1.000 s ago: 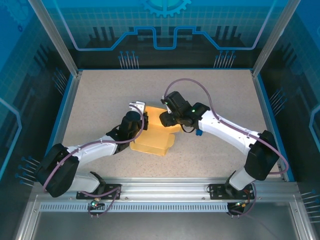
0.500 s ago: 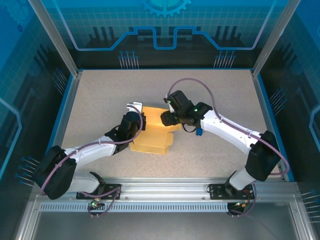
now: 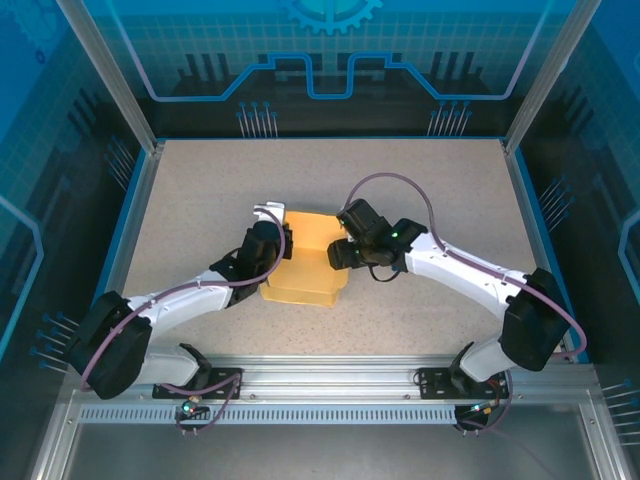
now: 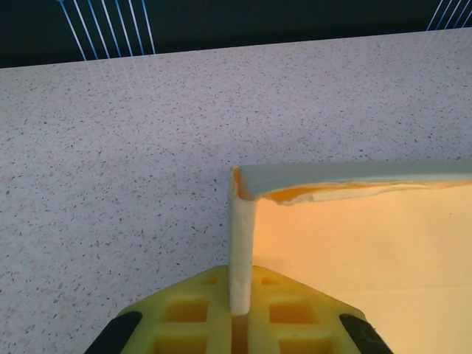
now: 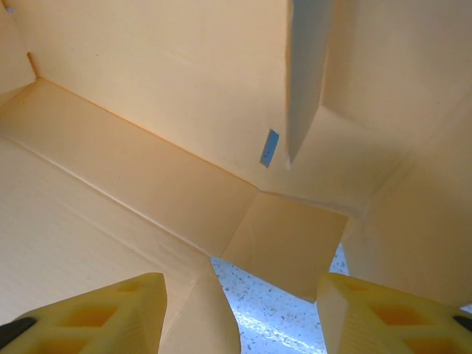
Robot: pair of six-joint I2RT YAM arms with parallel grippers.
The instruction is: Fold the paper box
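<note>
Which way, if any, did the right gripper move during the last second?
Yes, the right gripper moved nearer to the metal rail at the near edge, over the pale yellow cardboard box.

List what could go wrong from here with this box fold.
1. The left gripper is shut on one thin upright wall of the paper box; a pull or twist there could crease or tear it, likely at the rumpled corner.
2. The right gripper is open over the box's inside, holding nothing; pushing down could crush the panels or shove the box along the table against the left grip.
</note>
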